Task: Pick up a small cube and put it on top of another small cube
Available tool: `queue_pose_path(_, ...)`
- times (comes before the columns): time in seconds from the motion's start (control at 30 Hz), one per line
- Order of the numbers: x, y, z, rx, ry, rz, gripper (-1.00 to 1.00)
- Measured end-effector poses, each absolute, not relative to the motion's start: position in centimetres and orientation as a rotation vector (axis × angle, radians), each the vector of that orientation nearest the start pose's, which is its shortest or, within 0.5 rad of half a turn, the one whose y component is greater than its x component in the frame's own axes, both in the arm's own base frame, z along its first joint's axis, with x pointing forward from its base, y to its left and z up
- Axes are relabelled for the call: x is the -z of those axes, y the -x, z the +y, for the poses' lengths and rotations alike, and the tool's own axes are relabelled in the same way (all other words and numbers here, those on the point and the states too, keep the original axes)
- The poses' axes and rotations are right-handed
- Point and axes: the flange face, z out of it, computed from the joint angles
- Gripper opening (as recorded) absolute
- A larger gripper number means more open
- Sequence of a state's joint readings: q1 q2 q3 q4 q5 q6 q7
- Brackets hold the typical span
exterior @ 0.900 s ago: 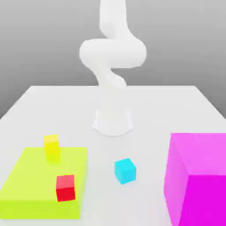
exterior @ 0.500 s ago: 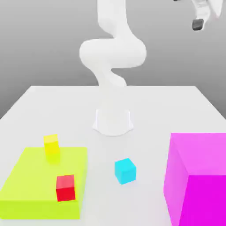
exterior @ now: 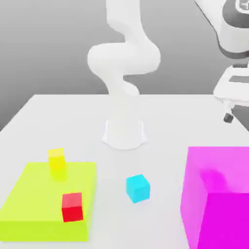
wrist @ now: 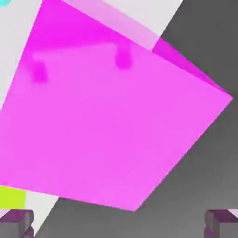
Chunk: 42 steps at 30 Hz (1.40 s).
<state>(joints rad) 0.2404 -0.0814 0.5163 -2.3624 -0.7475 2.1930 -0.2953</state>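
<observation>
Hovering above the white tabletop, I hold my jaws spread wide, with nothing between them. My hand hangs at the exterior view's upper right, over the area of the big magenta block — my shadow falls on its top face. That block stands at the exterior view's right, running out past the picture's edge. At the exterior view's left lies the flat lime slab, wider than any of the small cubes. The small cyan cube sits on the bare tabletop between slab and block, touching neither, turned a little so that an edge faces forward. The small red cube is at the slab's near right corner, as the exterior view shows it, and the small yellow cube is at the slab's far edge — the two well apart.
</observation>
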Motion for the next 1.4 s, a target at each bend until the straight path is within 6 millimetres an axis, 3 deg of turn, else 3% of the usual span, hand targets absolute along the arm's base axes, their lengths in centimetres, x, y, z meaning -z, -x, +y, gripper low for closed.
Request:
queue_pose_path(0.13,-31.8,-33.3,35.0,0.053,-1.457,2.082,0.00)
queue_pose_path(0.23,-29.5,-30.9,36.4,0.115,-1.200,2.305,0.00)
queue_pose_path(0.43,-24.9,-33.0,31.4,0.204,-1.072,2.607,0.00)
queue_pose_path(0.73,-19.1,-32.0,25.7,0.071,-0.726,3.047,0.00)
queue_pose_path(0.87,-18.1,-31.3,26.2,-0.004,-0.577,3.088,0.00)
queue_pose_path(1.07,-13.4,-31.2,26.3,-0.008,-0.564,3.091,0.00)
queue_pose_path(1.1,-12.8,-31.1,26.2,-0.004,-0.563,3.091,-1.00)
queue_pose_path(1.3,-12.4,-31.1,26.2,0.000,-0.562,3.092,-1.00)
queue_pose_path(1.4,-14.2,-31.3,26.3,-0.010,-0.566,3.090,-1.00)
